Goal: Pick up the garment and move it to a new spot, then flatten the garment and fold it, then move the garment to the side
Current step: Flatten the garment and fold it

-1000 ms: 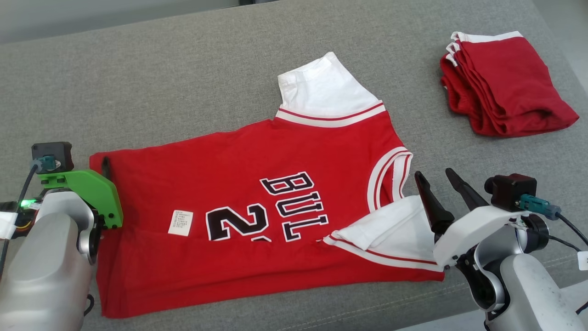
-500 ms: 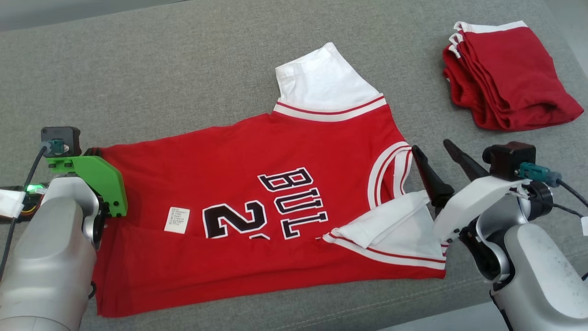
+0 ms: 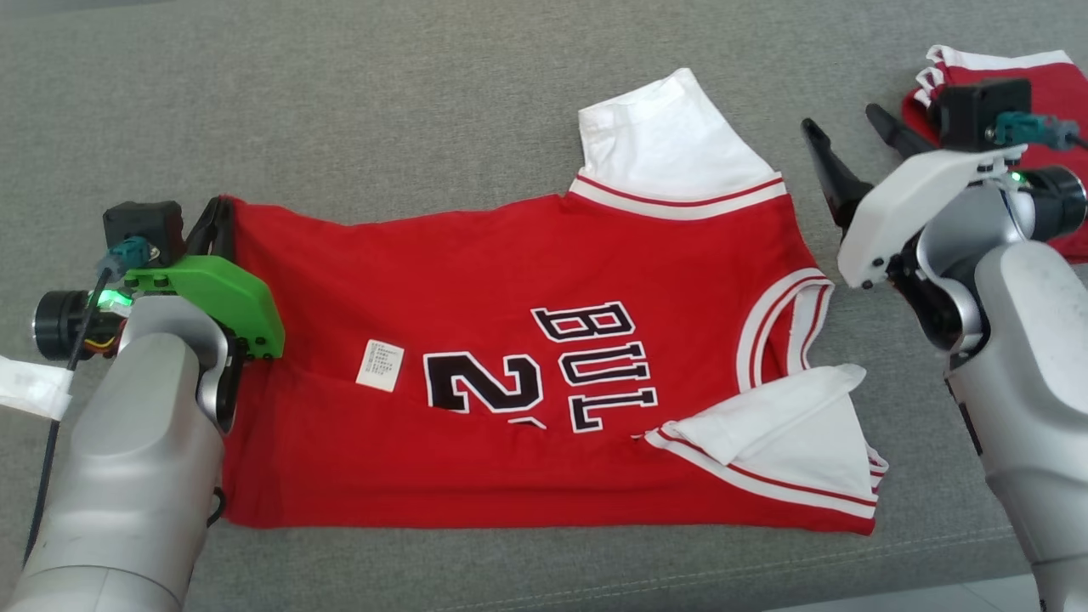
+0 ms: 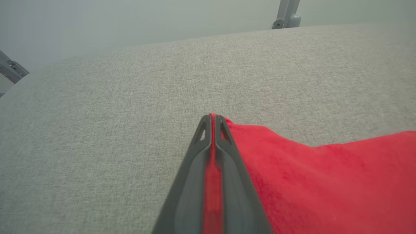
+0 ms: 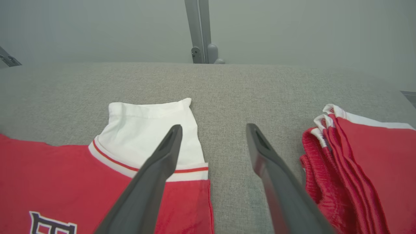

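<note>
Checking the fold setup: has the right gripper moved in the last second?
Yes. The right gripper left the near sleeve and moved forward, beside the folded pile.

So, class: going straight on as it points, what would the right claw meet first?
The right claw would probably meet bare grey cushion, between the white sleeve of the jersey and the folded red pile; depth unclear.

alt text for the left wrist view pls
The left gripper is shut on a corner of the red jersey, with red cloth pinched between its two dark fingers. The jersey spreads toward the lower right over a grey fabric surface, with a pale wall behind.
</note>
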### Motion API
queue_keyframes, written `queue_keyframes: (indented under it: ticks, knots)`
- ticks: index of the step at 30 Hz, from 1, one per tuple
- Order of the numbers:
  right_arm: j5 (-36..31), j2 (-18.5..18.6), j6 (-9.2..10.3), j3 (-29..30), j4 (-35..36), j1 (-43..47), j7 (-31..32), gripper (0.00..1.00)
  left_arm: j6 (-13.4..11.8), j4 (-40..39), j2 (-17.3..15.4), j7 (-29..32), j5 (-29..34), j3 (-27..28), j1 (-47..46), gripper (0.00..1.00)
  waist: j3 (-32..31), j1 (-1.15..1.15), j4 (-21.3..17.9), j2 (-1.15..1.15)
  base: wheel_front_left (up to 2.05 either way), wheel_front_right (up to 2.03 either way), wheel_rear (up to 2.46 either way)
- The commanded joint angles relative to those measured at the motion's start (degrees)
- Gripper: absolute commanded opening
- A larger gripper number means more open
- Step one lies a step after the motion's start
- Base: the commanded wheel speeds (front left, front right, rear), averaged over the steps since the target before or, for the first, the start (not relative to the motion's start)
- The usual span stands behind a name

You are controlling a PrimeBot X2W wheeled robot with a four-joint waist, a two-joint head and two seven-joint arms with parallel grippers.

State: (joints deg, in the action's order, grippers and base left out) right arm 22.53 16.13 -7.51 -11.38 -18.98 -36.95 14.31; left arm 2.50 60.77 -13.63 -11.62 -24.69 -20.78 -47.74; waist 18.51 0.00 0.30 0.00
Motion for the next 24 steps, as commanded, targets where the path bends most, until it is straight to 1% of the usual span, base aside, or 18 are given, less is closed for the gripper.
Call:
queue_keyframes:
  ticks: [1,9,12,13,19,24]
  knots:
    - [-0.6,0.6,0.06,-0.3,-2.5,-3.0,1.0,1.00,-0.2,-1.3,0.6,-1.2,-0.3,0.1,-0.5,0.00,1.7,0.00,3.2,0.00,0.00,0.00,0.00]
    - [-1.1,1.4,0.06,-1.8,-16.4,-16.0,5.9,1.00,-0.1,-8.3,4.5,-3.1,0.3,-1.3,1.1,0.00,5.7,0.00,9.5,0.00,0.00,0.00,0.00]
    - [-1.8,1.6,0.06,-2.7,-21.5,-19.7,7.1,1.00,-0.3,-10.2,5.4,-3.1,0.4,-1.8,1.2,0.00,7.3,0.00,11.3,0.00,0.00,0.00,0.00]
    - [-2.4,1.5,0.06,-3.0,-24.6,-21.7,7.5,1.00,-0.6,-10.9,5.8,-3.2,0.5,-2.0,1.0,0.00,8.1,0.00,12.1,0.00,0.00,0.00,0.00]
    - [-2.9,0.9,0.06,-4.7,-30.6,-25.4,7.8,1.00,-1.1,-12.1,6.7,-3.3,0.2,-2.4,0.7,0.00,9.6,0.00,13.4,0.00,0.00,0.00,0.00]
    - [-2.7,1.4,0.06,-6.5,-34.8,-27.6,7.0,1.00,-1.2,-12.6,7.6,-3.4,-0.1,-2.8,0.5,0.00,10.3,0.00,14.2,0.00,0.00,0.00,0.00]
